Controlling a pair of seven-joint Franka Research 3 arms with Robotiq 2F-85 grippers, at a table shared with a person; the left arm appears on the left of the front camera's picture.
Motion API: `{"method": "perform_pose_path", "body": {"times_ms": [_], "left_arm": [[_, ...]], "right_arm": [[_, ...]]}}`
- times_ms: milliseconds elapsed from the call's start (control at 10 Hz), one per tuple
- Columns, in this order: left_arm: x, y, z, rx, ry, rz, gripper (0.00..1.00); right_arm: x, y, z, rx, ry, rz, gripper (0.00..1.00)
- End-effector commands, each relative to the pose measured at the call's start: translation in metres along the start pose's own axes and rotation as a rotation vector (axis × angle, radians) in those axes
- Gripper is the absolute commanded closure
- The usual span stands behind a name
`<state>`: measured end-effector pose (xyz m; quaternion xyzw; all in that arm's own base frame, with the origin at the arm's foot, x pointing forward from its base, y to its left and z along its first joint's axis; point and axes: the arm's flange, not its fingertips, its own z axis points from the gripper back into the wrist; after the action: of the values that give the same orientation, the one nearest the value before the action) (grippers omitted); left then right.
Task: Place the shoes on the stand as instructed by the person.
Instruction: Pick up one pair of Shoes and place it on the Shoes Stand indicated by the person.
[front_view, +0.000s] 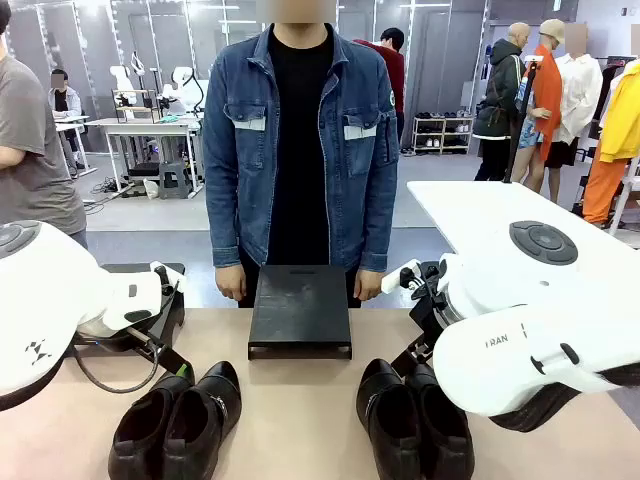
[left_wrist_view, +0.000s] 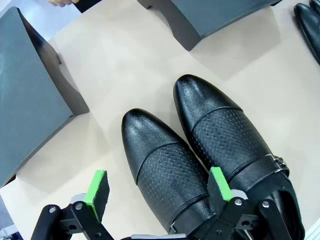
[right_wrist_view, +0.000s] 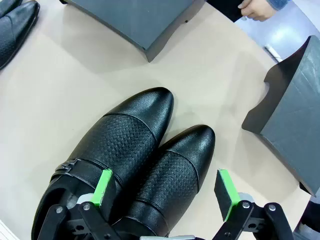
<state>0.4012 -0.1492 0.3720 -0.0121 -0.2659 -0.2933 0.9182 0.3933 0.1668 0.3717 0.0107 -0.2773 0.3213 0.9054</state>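
**Both grippers wide above the shoes – arms mask much of the desk**

In the front view two pairs of black shoes sit on the desk. The left pair is at lower left and the right pair at lower right. Their toes point up the frame and their heels are cut off by the bottom edge. Between them, farther back, is the centre stand, its top bare. The person stands behind it with a hand near each far corner. A second stand at middle left is half covered by the left arm. The right arm blocks the matching area at right – there the right wrist view shows a grey stand, cut by the frame edge.

In the left wrist view the left gripper has its jaws wide. One green pad is over bare desk and the other above the buckled shoe, with the plain shoe between them. The buckled shoe's opening shows beside the gripper, and contact cannot be judged.

The right gripper is also spread wide. One pad is over its buckled shoe and the other over bare desk at lower right; whether it touches is unclear.
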Motion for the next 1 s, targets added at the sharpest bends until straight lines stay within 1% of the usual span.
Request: {"method": "perform_pose_path", "body": {"times_ms": [0, 900], "left_arm": [[0.0001, -0.0003, 0.0000, 0.000, 0.000, 0.000, 0.00], [0.0001, -0.0004, 0.0000, 0.000, 0.000, -0.001, 0.00]], "right_arm": [[0.0000, 0.0000, 0.0000, 0.000, 0.000, 0.000, 0.00], [0.0000, 0.0000, 0.0000, 0.000, 0.000, 0.002, 0.00]]}}
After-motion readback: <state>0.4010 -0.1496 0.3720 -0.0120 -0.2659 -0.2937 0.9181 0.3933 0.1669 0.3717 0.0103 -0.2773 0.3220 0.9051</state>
